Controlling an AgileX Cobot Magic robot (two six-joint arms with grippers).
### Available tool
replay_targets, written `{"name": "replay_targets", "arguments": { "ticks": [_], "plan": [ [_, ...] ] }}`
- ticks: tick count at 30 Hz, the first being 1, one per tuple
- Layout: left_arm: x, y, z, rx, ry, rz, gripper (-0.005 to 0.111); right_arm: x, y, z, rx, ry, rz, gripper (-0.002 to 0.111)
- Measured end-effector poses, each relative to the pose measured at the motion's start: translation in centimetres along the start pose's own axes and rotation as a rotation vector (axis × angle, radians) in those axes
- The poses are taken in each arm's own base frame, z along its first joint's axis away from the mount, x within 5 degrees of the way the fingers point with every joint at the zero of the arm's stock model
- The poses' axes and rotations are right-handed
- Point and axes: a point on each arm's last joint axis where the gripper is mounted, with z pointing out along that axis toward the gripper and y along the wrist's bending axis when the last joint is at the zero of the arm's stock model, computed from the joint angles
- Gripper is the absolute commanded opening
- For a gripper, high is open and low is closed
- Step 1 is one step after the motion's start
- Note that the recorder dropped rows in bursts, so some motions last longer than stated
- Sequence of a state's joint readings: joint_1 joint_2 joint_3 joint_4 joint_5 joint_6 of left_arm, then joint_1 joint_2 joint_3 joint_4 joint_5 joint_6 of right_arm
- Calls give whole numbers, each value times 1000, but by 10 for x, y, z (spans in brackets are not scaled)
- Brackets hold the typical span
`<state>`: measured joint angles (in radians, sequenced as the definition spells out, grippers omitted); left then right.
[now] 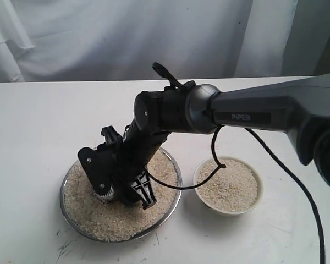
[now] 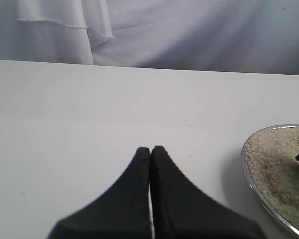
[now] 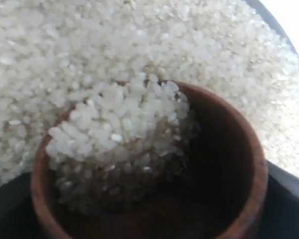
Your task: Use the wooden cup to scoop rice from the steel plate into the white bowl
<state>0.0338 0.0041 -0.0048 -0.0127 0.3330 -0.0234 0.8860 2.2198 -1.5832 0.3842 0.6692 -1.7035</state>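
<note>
Rice lies in a loose bed of small off-white grains, some glassy and some chalky, across the steel plate. The plate sits on the left half of the white tabletop, toward the near edge, and only its thin shiny rim shows around the heap. More of the grain fills the white bowl, which stands just to the right of the plate, close beside it but apart from it, its thick smooth rim clear of the grains.

The right gripper reaches across from the right and is down in the plate, its black body low over the heap. It is closed on the wooden cup, with a dark finger showing on either side of the cup in the right wrist view. The cup is reddish-brown with a darker inside and is tipped with its mouth against the heap. A mound of grains sits inside it against one wall, while the other side of the hollow is bare wood. In the exterior view the arm hides the cup.

The left gripper is closed and holds nothing. It hangs over bare tabletop to the left of the plate, well apart from it.
</note>
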Motion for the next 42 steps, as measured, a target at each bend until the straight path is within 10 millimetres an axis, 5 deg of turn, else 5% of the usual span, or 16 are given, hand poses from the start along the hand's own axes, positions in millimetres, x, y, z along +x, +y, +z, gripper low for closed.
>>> {"name": "replay_targets", "arguments": {
  "ticks": [6, 13, 24, 34, 42],
  "plan": [
    [0, 0, 0, 0, 0, 0, 0, 20, -20, -16, 98, -19, 76, 0],
    [0, 0, 0, 0, 0, 0, 0, 26, -27, -84, 153, 1, 94, 0],
    [0, 0, 0, 0, 0, 0, 0, 73, 18, -148, 174, 190, 130, 0],
    [0, 0, 0, 0, 0, 0, 0, 116, 58, -152, 179, 349, 99, 0],
    [0, 0, 0, 0, 0, 0, 0, 124, 76, -142, 170, 431, -9, 0]
  ]
}}
